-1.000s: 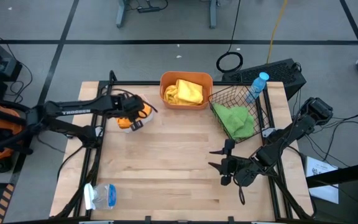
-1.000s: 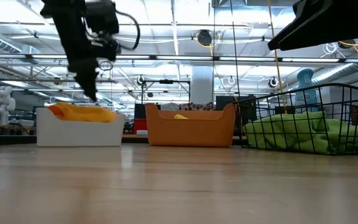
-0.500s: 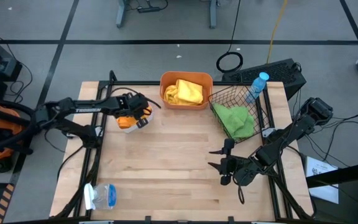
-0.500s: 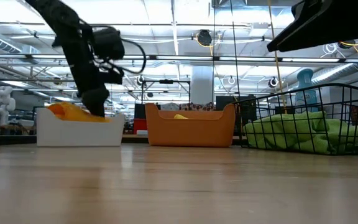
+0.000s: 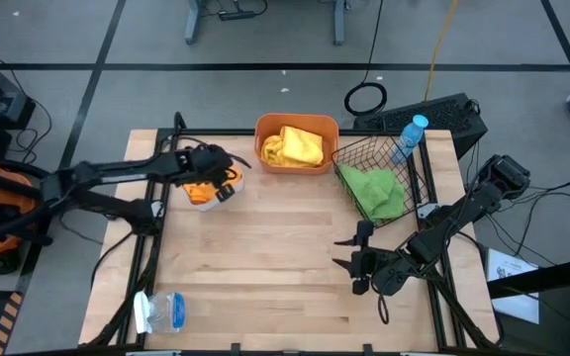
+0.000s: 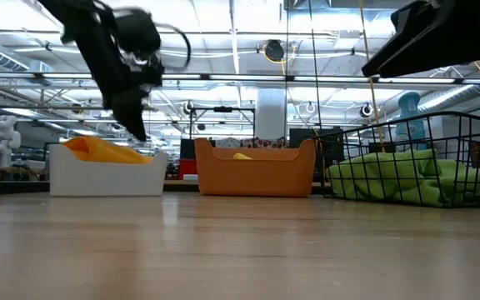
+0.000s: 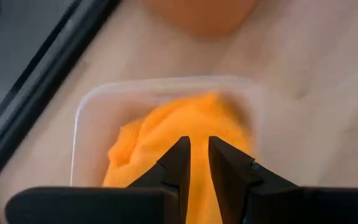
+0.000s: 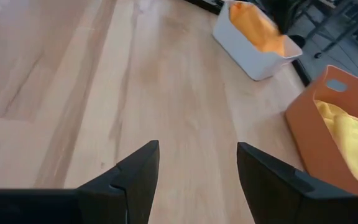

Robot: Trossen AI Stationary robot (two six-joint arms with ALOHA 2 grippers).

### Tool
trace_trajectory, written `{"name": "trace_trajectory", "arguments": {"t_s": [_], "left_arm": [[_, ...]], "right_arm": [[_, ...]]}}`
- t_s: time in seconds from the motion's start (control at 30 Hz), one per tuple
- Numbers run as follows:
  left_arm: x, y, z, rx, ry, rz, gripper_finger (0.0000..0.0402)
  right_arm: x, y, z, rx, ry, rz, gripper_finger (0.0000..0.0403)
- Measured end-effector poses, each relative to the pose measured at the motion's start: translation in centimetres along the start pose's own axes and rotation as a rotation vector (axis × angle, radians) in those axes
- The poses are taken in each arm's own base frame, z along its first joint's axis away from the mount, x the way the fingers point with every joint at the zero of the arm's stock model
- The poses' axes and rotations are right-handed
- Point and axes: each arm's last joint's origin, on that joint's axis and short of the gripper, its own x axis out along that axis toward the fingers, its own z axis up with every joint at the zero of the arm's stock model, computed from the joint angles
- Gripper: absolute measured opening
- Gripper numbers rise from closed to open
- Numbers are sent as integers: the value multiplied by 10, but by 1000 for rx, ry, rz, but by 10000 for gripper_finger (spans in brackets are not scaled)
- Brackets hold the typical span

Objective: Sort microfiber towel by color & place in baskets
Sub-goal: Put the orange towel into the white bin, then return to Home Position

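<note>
The left gripper [image 5: 216, 170] hangs just over the white tray [image 5: 199, 199] at the far left of the table [image 5: 265, 267]. Its two fingers [image 7: 179, 163] are almost pressed together with only a thin gap between them, and they hold nothing. Right under them an orange towel [image 7: 185, 134] lies bunched up in the tray. From the low view the gripper [image 6: 137, 125] points down at the towel [image 6: 107, 150], which pokes up over the tray's rim [image 6: 107, 177].

To the right of the tray, at the far edge of the table, sits the orange tub [image 5: 296, 143] with a yellow towel [image 5: 293, 146] inside. Right of the tub is the black wire basket [image 5: 416, 188], and a green towel [image 5: 377, 192] lies in it. A blue bottle stands inside the basket, at its far right corner.

The right gripper [image 5: 346, 254] waits over the bare wood on the near right side, well apart from all three baskets. Its fingers [image 8: 129, 177] are spread wide and hold nothing.

A small clear bottle [image 5: 162, 311] lies at the near left corner of the table.
</note>
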Motion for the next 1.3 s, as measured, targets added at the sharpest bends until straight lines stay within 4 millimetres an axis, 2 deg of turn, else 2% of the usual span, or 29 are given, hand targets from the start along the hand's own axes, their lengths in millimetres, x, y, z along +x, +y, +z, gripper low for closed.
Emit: {"name": "trace_trajectory", "arguments": {"t_s": [0.13,0.23,0.33,0.43,0.57,0.8,0.87,1.0,1.17,1.3], "left_arm": [[-41,-9,-6,-42,-134,-104,65],[-52,-12,-28,-84,-96,-99,57],[-50,-11,-50,-121,-29,-45,36],[-38,-15,-62,-133,-30,-51,10],[-17,-19,-76,-149,-9,-45,8],[-19,-23,-71,-175,-84,-81,12],[-28,-28,-59,-176,-200,-132,12],[-45,-41,-49,-103,-397,-231,12],[-64,-61,-53,-31,-554,-238,12],[-73,-77,-64,17,-613,-219,12]], "right_arm": [[-2,-2,1,-1,-1,10,205],[-5,-4,3,9,-8,16,205],[-9,-8,5,7,-22,31,205],[-10,-11,8,-3,-37,29,205],[-10,-15,11,18,-52,23,205],[-11,-13,12,39,-56,44,205],[-13,-14,13,25,-64,63,205],[-22,-21,18,17,-104,73,197],[-45,-35,20,14,-141,147,154],[-57,-46,3,29,-179,187,97]]}}
